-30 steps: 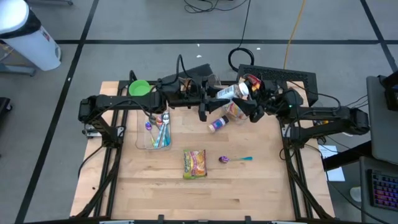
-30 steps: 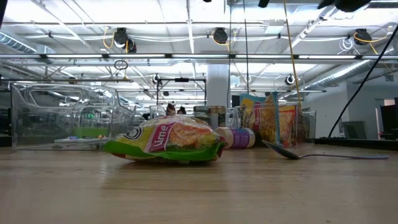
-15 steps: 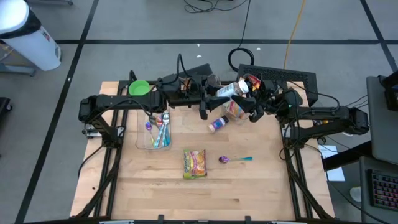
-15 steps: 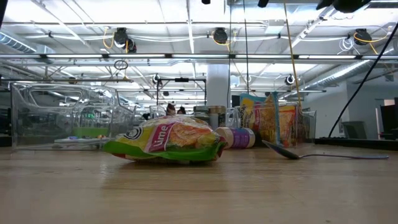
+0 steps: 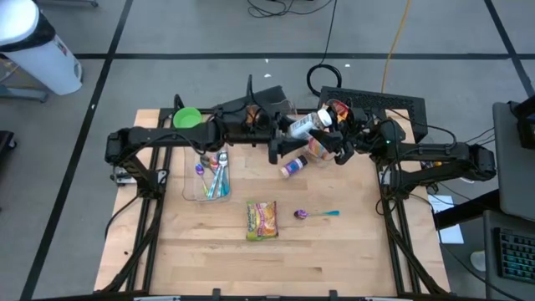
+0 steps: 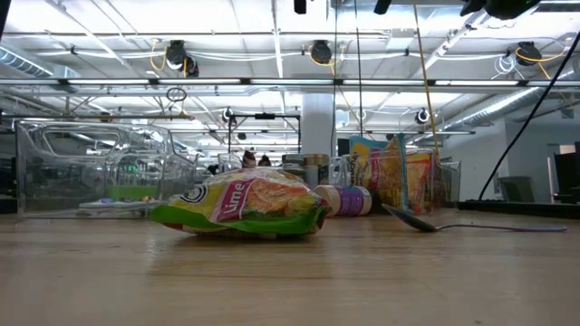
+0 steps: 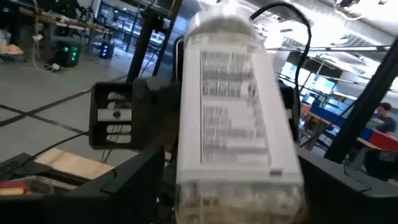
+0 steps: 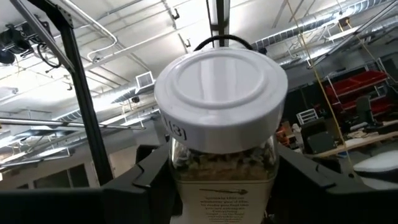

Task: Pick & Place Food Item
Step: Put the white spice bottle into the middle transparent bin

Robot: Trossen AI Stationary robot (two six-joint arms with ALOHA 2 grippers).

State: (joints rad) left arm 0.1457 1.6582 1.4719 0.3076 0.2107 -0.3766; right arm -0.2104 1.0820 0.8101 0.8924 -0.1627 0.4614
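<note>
You see a clear jar (image 5: pixel 306 124) with a white lid, a paper label and crumbly food inside, held up in the air above the little purple-labeled bottle (image 5: pixel 292 166) on the table. The right gripper (image 5: pixel 331 134) squeezes it near the lid. The left gripper (image 5: pixel 280 132) reaches toward its other end with fingers spread apart.

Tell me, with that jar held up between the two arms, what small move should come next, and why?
Probably the left hand should back away. The jar hangs in the air, above the table, and the right hand grips it just under its white lid, so a handover looks nearly done.
</note>
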